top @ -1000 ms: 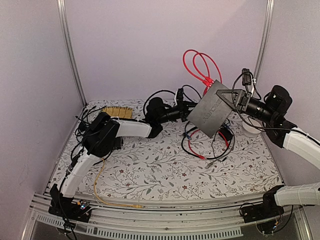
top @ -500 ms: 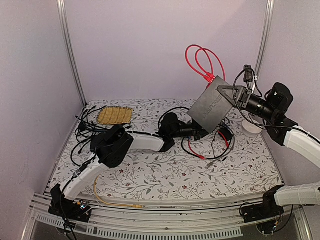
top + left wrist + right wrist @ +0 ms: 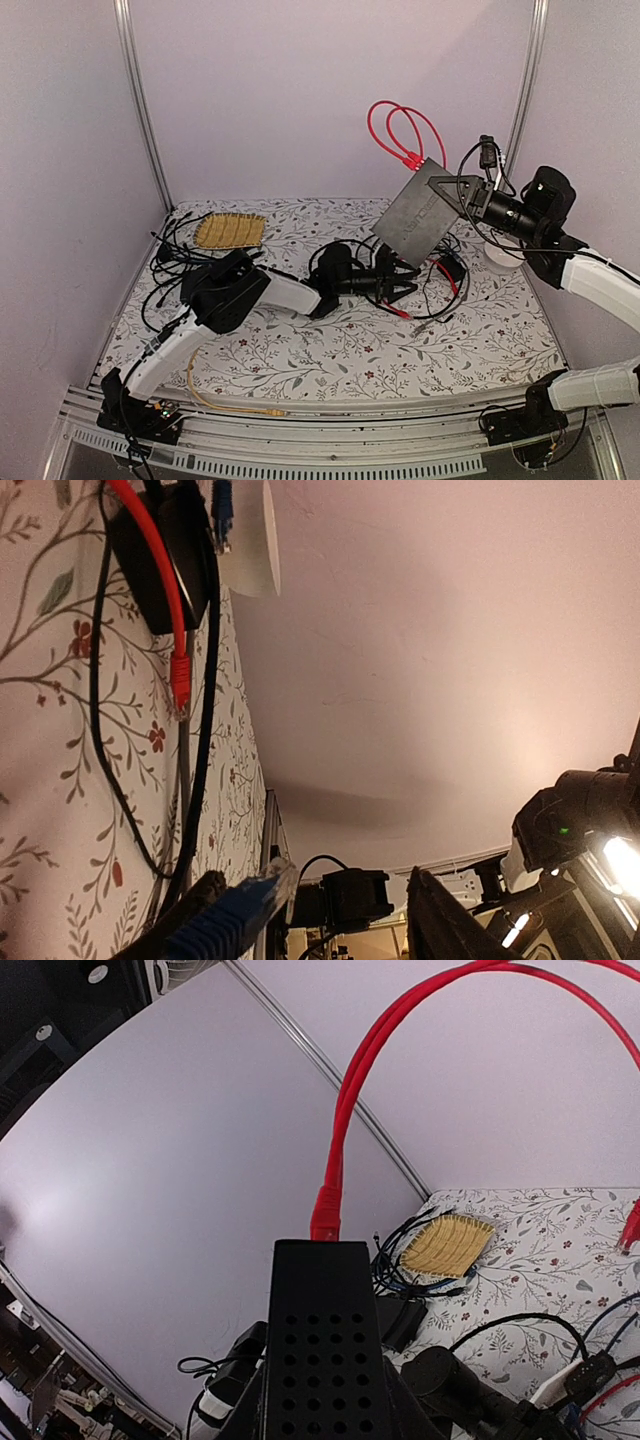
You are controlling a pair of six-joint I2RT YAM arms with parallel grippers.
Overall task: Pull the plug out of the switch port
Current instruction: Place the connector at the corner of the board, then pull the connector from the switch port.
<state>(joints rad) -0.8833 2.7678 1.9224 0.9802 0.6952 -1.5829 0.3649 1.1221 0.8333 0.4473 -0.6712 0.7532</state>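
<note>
My right gripper (image 3: 463, 200) is shut on one corner of the flat black switch (image 3: 415, 215) and holds it tilted above the table. The right wrist view shows the switch's perforated edge (image 3: 318, 1360) between the fingers. A red plug (image 3: 326, 1215) sits in its far edge, and red cable loops (image 3: 405, 130) rise from there. No single switch port can be made out. My left gripper (image 3: 400, 285) is open, low over the table below the switch. In the left wrist view a blue plug (image 3: 240, 910) with a clear tip rests against one finger of my left gripper (image 3: 315, 880). It is in no socket.
A black adapter (image 3: 450, 268) with loose red and black cables (image 3: 400, 310) lies under the switch, and a white disc (image 3: 500, 258) is to the right. At the back left are a woven yellow mat (image 3: 230, 230) and a cable tangle (image 3: 170, 255). A yellow cable (image 3: 205, 385) runs along the front.
My left gripper came away from the switch's lower left edge, moved down and nearer, and opened from shut. The right gripper held the switch in place.
</note>
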